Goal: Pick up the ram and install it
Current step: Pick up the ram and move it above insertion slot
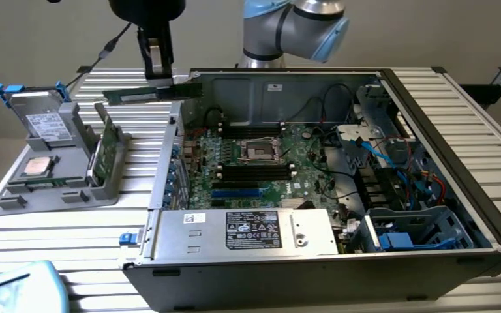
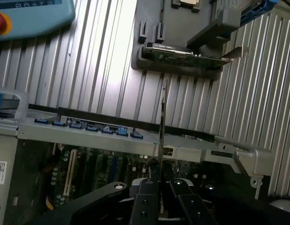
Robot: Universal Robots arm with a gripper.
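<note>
Ram [image 2: 162,122] edge-on in tool [image 2: 159,183] grip

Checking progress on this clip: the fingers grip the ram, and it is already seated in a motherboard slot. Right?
Not seated. The fingers grip the ram, but the exterior view shows it held in the air over the wall of the case, not in a slot of the motherboard.
</note>
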